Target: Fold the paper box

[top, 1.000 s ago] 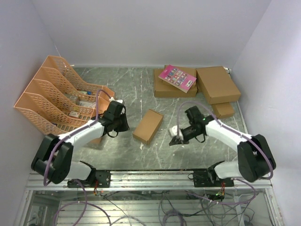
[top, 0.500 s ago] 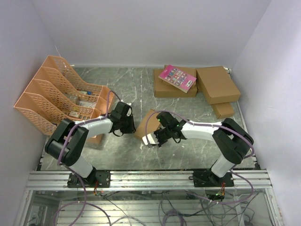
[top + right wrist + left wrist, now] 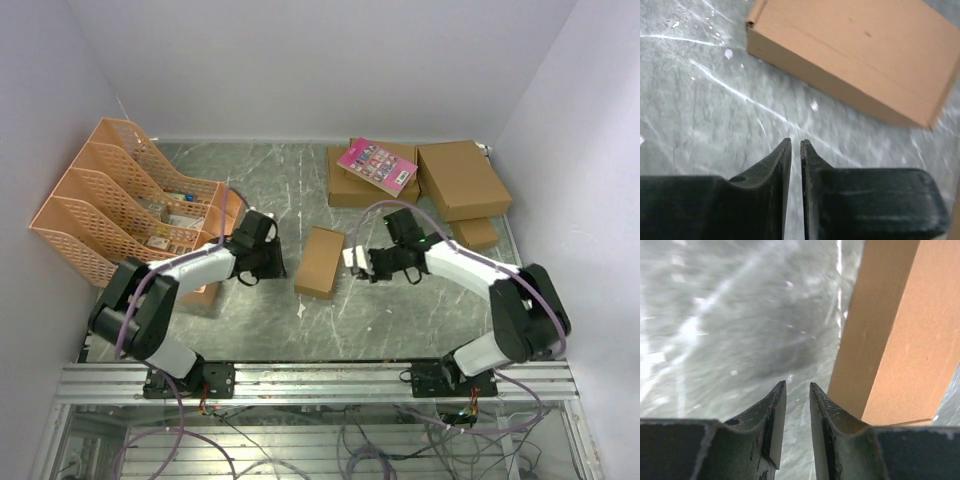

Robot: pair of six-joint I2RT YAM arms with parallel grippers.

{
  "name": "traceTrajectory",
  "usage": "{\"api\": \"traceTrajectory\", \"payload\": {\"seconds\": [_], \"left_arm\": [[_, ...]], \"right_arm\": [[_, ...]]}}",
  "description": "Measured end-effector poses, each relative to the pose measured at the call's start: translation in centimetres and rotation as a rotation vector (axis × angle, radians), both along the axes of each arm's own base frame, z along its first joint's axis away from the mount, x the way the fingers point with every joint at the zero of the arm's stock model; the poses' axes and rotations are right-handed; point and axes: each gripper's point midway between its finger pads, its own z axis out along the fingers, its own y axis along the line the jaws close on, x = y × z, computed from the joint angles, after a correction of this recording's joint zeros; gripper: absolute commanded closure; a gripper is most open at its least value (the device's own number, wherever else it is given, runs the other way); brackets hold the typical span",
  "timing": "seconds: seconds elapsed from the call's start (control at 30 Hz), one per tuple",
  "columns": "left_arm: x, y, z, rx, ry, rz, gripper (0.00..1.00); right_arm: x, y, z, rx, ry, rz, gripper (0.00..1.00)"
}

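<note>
paper box [image 3: 322,262], plain brown oblong thin-cardboard mailer | lies closed on the grey marbled table [image 3: 300,190], between the grippers, held by neither | left gripper [image 3: 796,385] slightly parted, empty | right gripper [image 3: 795,141] all but together, empty | folding looks done; whether the end flaps are seated is unclear

Table [image 3: 300,185] holds paper box [image 3: 321,262], larger boxes [image 3: 462,180], rack [image 3: 105,215].

Bare table [image 3: 290,180] lies open before and behind the paper box [image 3: 322,262], while the left gripper [image 3: 280,269] and right gripper [image 3: 350,258] flank it, racks [image 3: 130,200] crowd the left and bigger boxes [image 3: 460,178] the back right.
</note>
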Motion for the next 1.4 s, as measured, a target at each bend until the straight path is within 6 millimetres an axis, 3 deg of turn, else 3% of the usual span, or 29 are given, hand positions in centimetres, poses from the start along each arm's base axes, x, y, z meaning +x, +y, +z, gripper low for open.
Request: {"api": "traceTrajectory", "payload": {"seconds": [0.1, 0.2, 0.27, 0.33, 0.4, 0.53, 0.67, 0.77, 0.83, 0.93, 1.03, 1.4], "left_arm": [[1.1, 2.0, 2.5, 0.008, -0.059, 0.061, 0.58], [2.2, 2.7, 7.2, -0.013, -0.185, 0.083, 0.47], [2.9, 2.7, 11.8, -0.055, -0.312, 0.088, 0.29], [3.2, 3.0, 16.7, -0.1, -0.446, 0.091, 0.03], [2.9, 3.5, 21.5, -0.154, -0.588, 0.096, 0.06], [0.8, 5.0, 29.2, -0.252, -0.818, 0.112, 0.06], [-1.3, 6.5, 36.1, -0.323, -0.981, 0.142, 0.06], [-2.0, 6.9, 40.5, -0.355, -1.043, 0.146, 0.06], [-2.2, 6.9, 43.2, -0.371, -1.073, 0.142, 0.06], [-2.4, 6.5, 45.5, -0.388, -1.087, 0.118, 0.06], [-2.7, 6.1, 46.3, -0.399, -1.082, 0.091, 0.06], [-2.5, 4.7, 44.4, -0.384, -0.996, 0.021, 0.06]], "right_arm": [[1.0, -1.9, 2.9, 0.022, -0.001, -0.104, 0.75], [2.3, -2.7, 6.9, 0.057, 0.01, -0.218, 0.59], [4.1, -3.8, 10.1, 0.101, 0.009, -0.319, 0.39], [5.9, -5.3, 13.5, 0.153, -0.013, -0.419, 0.19], [7.5, -7.2, 17.9, 0.217, -0.069, -0.519, 0.03], [8.1, -8.9, 25.0, 0.315, -0.166, -0.646, 0.0], [8.9, -10.0, 34.1, 0.459, -0.223, -0.816, 0.0], [9.0, -10.5, 39.4, 0.576, -0.236, -0.903, 0.0], [8.6, -10.9, 41.9, 0.644, -0.23, -0.954, 0.0], [8.2, -11.8, 44.2, 0.711, -0.237, -1.017, 0.0], [8.2, -13.0, 44.7, 0.732, -0.248, -1.081, 0.0], [7.8, -15.1, 44.7, 0.814, -0.197, -1.266, 0.0]]}}
